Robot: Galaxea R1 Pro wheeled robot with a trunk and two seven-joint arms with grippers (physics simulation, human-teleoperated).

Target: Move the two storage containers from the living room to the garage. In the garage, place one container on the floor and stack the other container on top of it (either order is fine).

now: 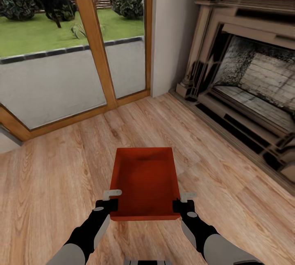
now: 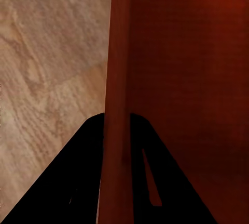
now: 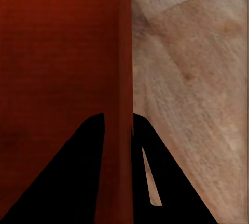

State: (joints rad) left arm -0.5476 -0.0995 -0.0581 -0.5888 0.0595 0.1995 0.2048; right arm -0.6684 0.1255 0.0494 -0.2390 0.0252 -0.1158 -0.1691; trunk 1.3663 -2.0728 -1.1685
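A: Entry. One storage container [image 1: 144, 182] is carried out in front of the robot above the light wood plank floor [image 1: 53, 175] of the living room, fireplace [image 1: 250, 80] off to the right, glazed door [image 1: 73, 44] ahead-left. The left gripper [image 1: 110, 204] is clamped on the left side wall near the near corner; the right gripper [image 1: 179, 205] is clamped on the right wall likewise. Wrist views confirm it: each shows the wall running between two dark fingers [image 2: 78, 182] [image 3: 171, 182].

B: Orientation?

A: Open top up, roughly level. Long axis runs away from the robot, short near wall toward the trunk.

B: Risks?

A: Both grips sit at the near end, so most of the bin hangs forward of them. My judgement: the far end could droop or the thin ribbed walls could slip out under a sharp turn or stop. If the arms drift apart or together, one wall may pull free. It also sticks out ahead, so it could clip a door frame on the way to the garage.
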